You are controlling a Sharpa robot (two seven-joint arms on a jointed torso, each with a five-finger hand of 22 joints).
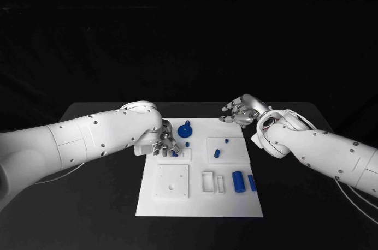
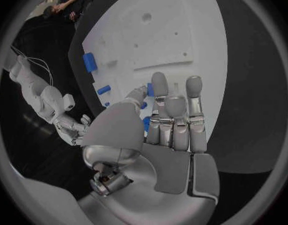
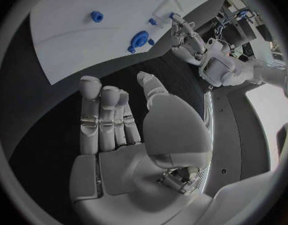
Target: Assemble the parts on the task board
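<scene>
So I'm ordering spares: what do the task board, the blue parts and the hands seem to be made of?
Task board: matte white, evenly coloured, with crisp cut recesses; probably plastic. Blue parts, such as the cylinder: uniform saturated blue with a dull sheen; likely plastic too. Left hand and right hand: silver with a soft satin shine; metal or painted plastic, hard to tell which.

The head view looks obliquely down from above the table's near edge, taking in the whole task board [image 1: 201, 203] and both arms coming in from the sides. The left wrist view sits close behind the left hand [image 2: 171, 127], facing along its fingers over the board's white surface near its left edge. The right wrist view sits close behind the right hand [image 3: 128, 135], facing across the bare table [image 3: 41, 120] toward the board's far edge. All three views share the board's far half with its blue parts [image 1: 185, 131]; the right wrist view also catches the left hand
</scene>
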